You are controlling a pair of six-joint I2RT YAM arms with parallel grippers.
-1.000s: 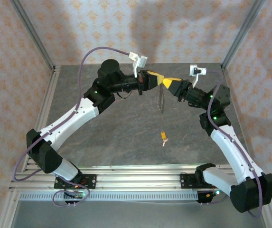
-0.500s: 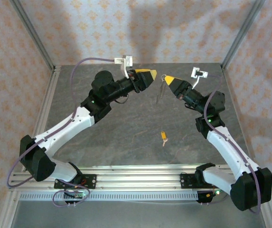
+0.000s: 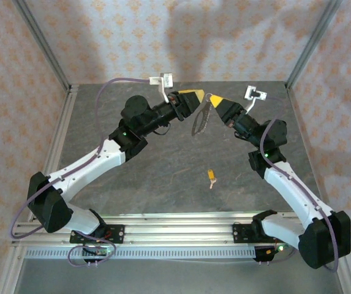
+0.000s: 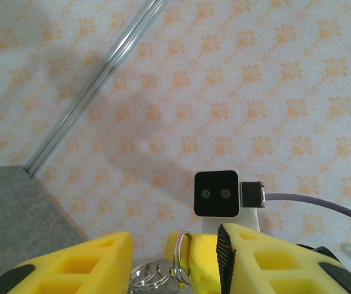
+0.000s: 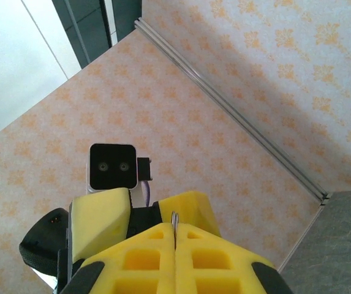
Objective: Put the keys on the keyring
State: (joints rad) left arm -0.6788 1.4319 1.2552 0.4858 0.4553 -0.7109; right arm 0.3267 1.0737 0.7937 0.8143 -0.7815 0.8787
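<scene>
Above the far middle of the table (image 3: 150, 177), I see my right gripper (image 3: 213, 98) clamped on the keyring (image 3: 200, 120), which hangs below it. My left gripper (image 3: 200, 94) faces it, jaws apart. The key (image 3: 211, 176) lies on the table, well nearer me.

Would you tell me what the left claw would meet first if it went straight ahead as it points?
Probably the thin silvery wire keyring hanging from the shut right claw, directly facing the left claw; depth is uncertain.
</scene>
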